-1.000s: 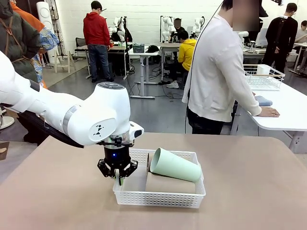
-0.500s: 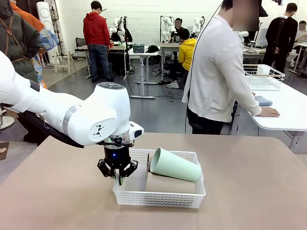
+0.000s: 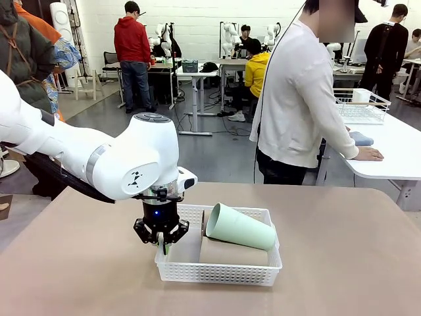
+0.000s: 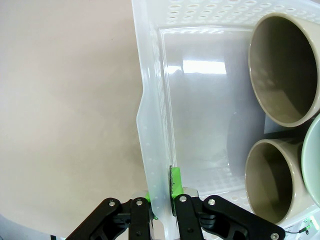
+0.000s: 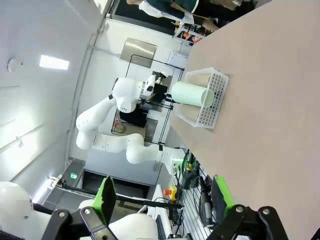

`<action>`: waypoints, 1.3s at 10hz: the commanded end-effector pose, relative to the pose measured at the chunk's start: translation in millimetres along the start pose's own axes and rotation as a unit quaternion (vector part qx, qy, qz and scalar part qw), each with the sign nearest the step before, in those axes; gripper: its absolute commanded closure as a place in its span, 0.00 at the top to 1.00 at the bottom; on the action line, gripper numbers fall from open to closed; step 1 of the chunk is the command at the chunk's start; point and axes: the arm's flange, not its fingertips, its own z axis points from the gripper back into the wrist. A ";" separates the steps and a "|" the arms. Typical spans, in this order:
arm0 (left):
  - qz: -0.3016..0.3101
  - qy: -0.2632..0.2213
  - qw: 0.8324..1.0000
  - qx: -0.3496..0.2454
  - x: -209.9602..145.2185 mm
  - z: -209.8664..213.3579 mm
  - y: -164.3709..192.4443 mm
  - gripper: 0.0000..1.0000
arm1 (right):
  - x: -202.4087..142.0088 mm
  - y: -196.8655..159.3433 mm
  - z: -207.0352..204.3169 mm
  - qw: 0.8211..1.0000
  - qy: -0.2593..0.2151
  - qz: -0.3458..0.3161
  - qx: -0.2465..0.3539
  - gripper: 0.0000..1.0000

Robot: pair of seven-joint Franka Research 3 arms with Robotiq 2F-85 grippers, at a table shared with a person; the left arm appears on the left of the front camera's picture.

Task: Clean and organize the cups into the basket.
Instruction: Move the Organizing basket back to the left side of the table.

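Three tapered cups lie on their sides in the shallow white lattice-walled plastic basket [image 3: 220, 263]: a pale mint green matte tumbler [image 3: 239, 227] resting on two tan-brown tumblers [image 3: 233, 253]. I see my left pincer [image 3: 163, 247] clamped shut on the basket's left end wall, one finger [image 4: 175, 181] inside it. The basket sits on the brown surface [image 3: 342, 263]. My right pincer [image 5: 162, 197] hangs well apart, jaws spread wide, holding nothing.
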 end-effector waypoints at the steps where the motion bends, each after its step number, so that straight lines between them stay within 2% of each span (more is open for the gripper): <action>1: 0.002 -0.004 1.000 0.001 -0.5 1.8 -1.3 0.00 | -1.8 0.2 -1.9 1.000 0.002 0.002 -0.003 1.00; 2: 0.000 0.000 1.000 0.000 0.0 0.0 0.0 0.06 | -1.8 0.2 -1.9 1.000 0.002 0.002 -0.003 1.00; 4: -0.010 0.006 1.000 0.010 6.5 1.5 63.4 0.06 | -1.8 0.2 -1.9 1.000 0.002 0.002 -0.003 1.00; 6: 0.006 -0.043 0.998 0.036 9.1 13.1 125.2 0.06 | -1.8 0.2 -1.9 1.000 0.002 0.002 -0.003 1.00; 10: 0.030 -0.057 0.995 0.069 26.3 20.2 205.0 0.06 | -1.8 0.2 -1.9 1.000 0.002 0.002 -0.003 1.00; 13: 0.053 -0.020 0.994 0.090 54.3 4.8 262.3 0.06 | -1.8 0.2 -1.9 1.000 0.002 0.002 -0.003 1.00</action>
